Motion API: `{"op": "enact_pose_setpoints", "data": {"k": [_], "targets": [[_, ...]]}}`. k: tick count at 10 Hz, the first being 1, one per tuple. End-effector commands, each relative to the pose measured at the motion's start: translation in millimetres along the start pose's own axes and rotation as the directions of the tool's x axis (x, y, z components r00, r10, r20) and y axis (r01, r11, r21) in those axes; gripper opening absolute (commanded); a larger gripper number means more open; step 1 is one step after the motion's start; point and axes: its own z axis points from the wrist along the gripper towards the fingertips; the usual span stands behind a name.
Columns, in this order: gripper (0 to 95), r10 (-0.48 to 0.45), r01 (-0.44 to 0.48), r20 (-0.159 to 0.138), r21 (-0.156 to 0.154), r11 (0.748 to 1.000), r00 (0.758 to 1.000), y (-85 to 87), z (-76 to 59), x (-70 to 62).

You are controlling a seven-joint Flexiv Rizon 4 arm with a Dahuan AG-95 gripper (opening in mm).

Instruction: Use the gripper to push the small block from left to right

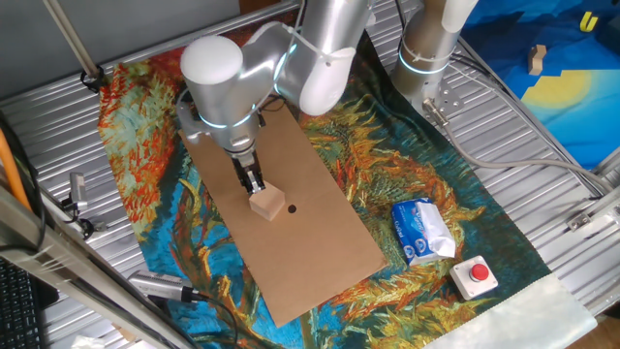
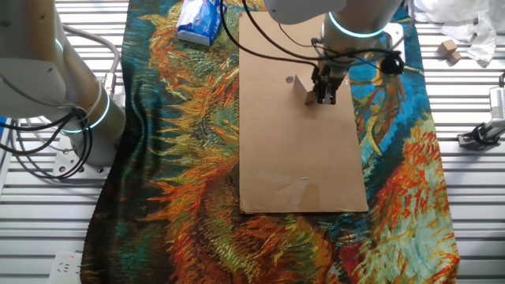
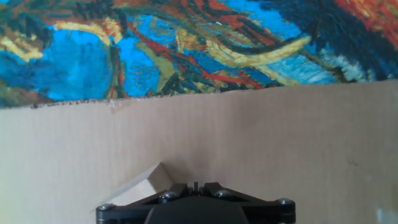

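The small block (image 1: 268, 204) is a light-tan wooden cube on the brown cardboard board (image 1: 320, 262), next to a small dark dot. My gripper (image 1: 254, 184) is shut, its narrow black tip low on the board and touching the block's left side. In the other fixed view the gripper (image 2: 325, 96) stands against the block (image 2: 308, 88), which is partly hidden behind it. In the hand view the shut fingers (image 3: 174, 194) fill the bottom edge, with a corner of the block (image 3: 140, 185) to their left.
The board lies on a colourful painted cloth (image 1: 145, 165). A blue-white packet (image 1: 422, 231) and a red-button box (image 1: 475, 275) lie to the right. A second upright arm (image 1: 431, 44) stands at the back. Metal rails (image 1: 58, 213) border the cloth.
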Motion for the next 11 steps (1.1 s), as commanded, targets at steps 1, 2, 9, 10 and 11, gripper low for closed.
{"op": "enact_pose_setpoints", "data": {"k": [1, 2, 9, 10, 11], "targets": [[0.0, 0.012, -0.012, 0.002, 0.003, 1.000, 1.000, 5.3, 1.8, -0.8], [0.0, 0.024, -0.024, 0.003, 0.003, 1.000, 1.000, 6.4, 1.8, -1.4], [0.0, -0.031, 0.032, -0.030, 0.004, 0.999, 0.999, -14.9, -19.8, -9.0], [0.0, -0.049, 0.049, -0.031, 0.003, 0.999, 0.998, -23.8, -23.0, -9.4], [0.0, -0.061, 0.061, -0.032, 0.002, 0.998, 0.998, -30.5, -24.3, -9.9]]}}
